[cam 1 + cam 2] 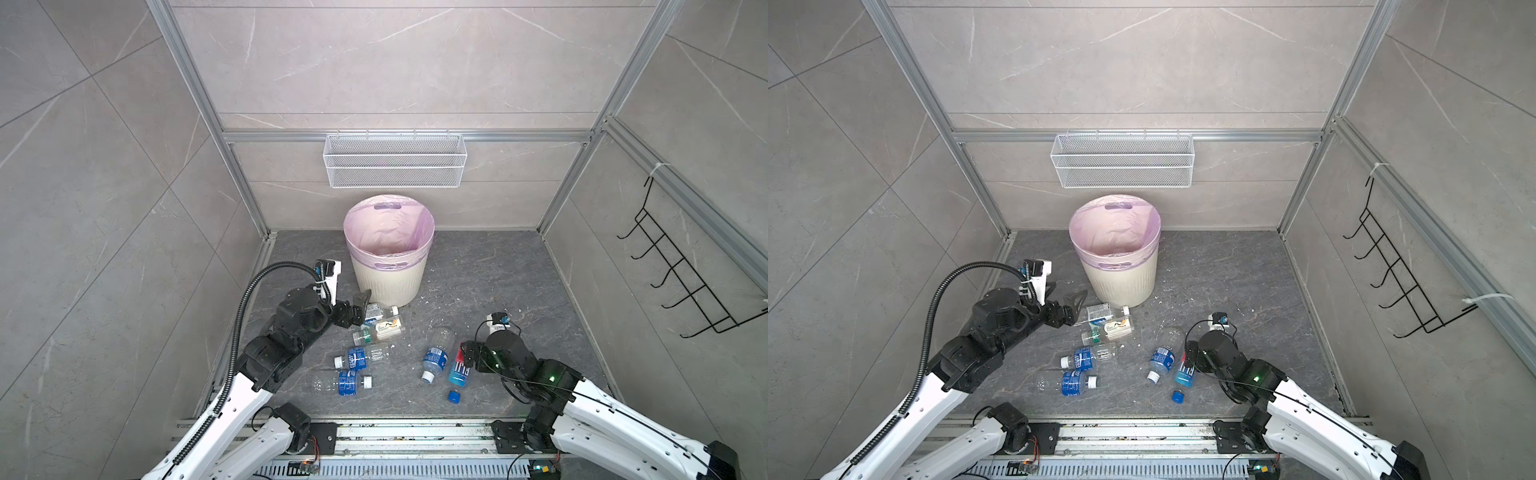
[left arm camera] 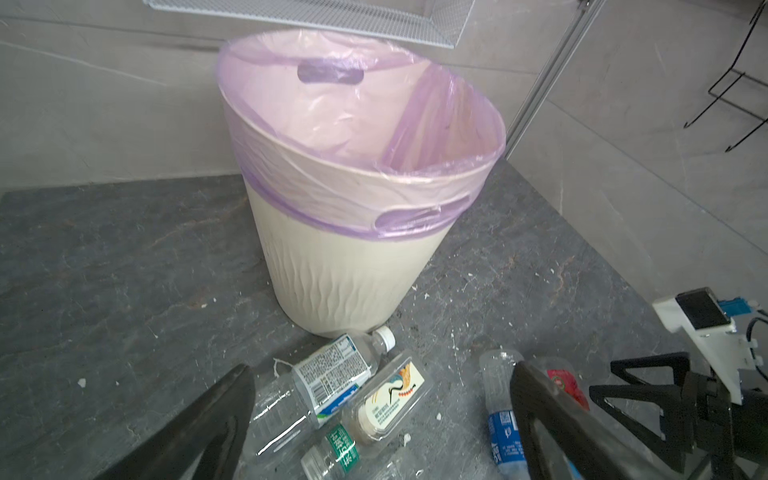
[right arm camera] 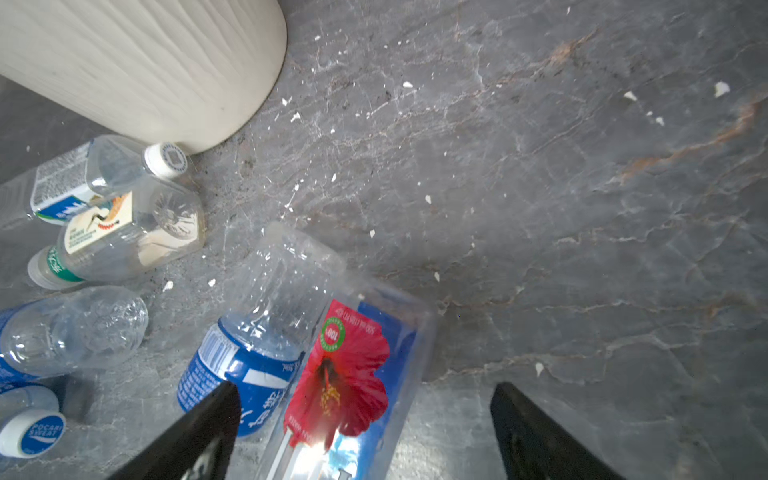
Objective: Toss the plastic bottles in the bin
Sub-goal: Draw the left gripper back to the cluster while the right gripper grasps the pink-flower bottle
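While both top views lay out the whole floor, with the bin [image 1: 388, 286] upright at 12 o'clock under the wire-mesh basket [image 1: 395, 160], only the wrist cameras get close enough for reading. Plastic bottles [image 1: 390, 328] lie scattered on the floor: a cluster of two at the bin's 6 o'clock, two blue-labelled ones at 7, a pair at 5.

Left gripper [image 1: 360, 308] hangs at that cluster, fingers spread wide, gripping nothing. Its wrist view picks out a barcode-label bottle [image 2: 332, 374] and a crane-picture bottle [image 2: 390, 395] with a green label.

Over to the right gripper [image 3: 365, 388]: jaws parted wider than the FIJI bottle [image 1: 459, 370] lying between them. "FIJI" reads in a top view, while the right wrist view gives the red hibiscus and a green "100%" badge. That view also catches a white cap [image 3: 33, 432] printed POCARI SWEAT. The FIJI bottle's blue cap [image 1: 454, 397] at 5 o'clock shows only from above.
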